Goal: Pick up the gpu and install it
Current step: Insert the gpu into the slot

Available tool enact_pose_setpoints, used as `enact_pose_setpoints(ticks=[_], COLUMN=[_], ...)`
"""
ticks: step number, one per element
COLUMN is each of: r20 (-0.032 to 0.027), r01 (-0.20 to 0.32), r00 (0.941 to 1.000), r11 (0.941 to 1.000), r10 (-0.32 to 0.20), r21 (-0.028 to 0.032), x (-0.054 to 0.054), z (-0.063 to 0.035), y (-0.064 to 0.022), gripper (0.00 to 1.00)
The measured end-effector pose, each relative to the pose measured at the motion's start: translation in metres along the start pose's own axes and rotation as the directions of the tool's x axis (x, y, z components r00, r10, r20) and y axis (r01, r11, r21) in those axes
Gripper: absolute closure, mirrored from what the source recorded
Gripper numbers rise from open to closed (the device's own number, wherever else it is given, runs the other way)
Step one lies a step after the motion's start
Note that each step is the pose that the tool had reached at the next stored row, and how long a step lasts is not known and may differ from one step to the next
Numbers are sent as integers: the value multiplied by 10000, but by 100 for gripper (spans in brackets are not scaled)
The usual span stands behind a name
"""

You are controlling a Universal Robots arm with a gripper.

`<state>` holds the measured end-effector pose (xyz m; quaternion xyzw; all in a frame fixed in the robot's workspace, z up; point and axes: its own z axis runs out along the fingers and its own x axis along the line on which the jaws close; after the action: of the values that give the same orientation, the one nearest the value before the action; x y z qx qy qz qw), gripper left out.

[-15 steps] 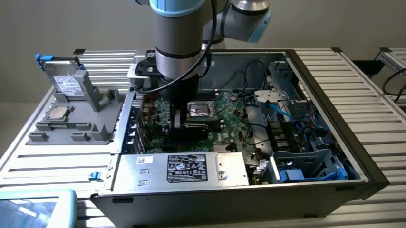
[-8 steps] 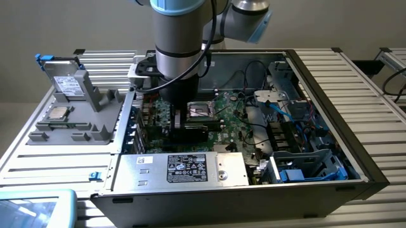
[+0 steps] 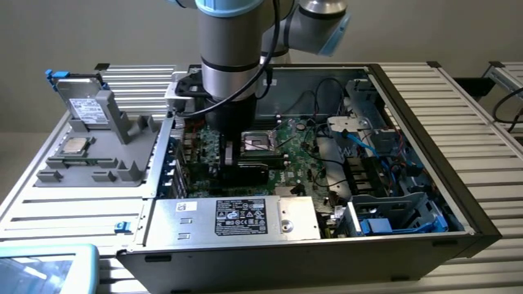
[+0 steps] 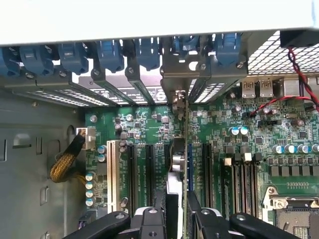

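The gpu [image 3: 242,174] stands on edge inside the open computer case [image 3: 425,184], a thin black card over the green motherboard [image 3: 302,153]. In the wrist view the gpu [image 4: 185,149] appears edge-on along the blue expansion slot [image 4: 190,169]. Its silver bracket [image 4: 179,97] reaches the rear slot openings. My gripper [image 3: 237,160] comes straight down from above and is shut on the card's upper edge. Its black fingers [image 4: 159,206] press on both faces. The gripper [image 4: 175,209] hides the near end of the card. I cannot tell whether the card sits fully in the slot.
Blue retention clips [image 4: 109,52] line the rear wall. A yellow braided cable [image 4: 65,164] lies beside the white slot. The processor socket [image 3: 259,142] and black cables sit at the exterior view's right of the gripper. The power supply [image 3: 245,217] is in front. A grey parts holder [image 3: 98,141] with a processor chip [image 3: 75,145] stands outside the case.
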<state>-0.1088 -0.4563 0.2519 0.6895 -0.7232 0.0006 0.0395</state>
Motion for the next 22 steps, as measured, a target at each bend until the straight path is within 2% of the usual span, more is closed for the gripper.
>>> enact_pose_setpoints(ticks=[6, 11, 16, 22], r20=[0, -3, -4, -1], r01=[-3, 117, 126, 176], r00=[10000, 9999, 9999, 9998], r11=[10000, 9999, 9999, 9998], r10=[3, -117, -126, -176], r21=[2, 6, -7, -1], x=[-28, -50, -58, -61], z=[-7, -20, -119, -113], y=[-81, -90, -85, -85], gripper=[73, 73, 73, 73])
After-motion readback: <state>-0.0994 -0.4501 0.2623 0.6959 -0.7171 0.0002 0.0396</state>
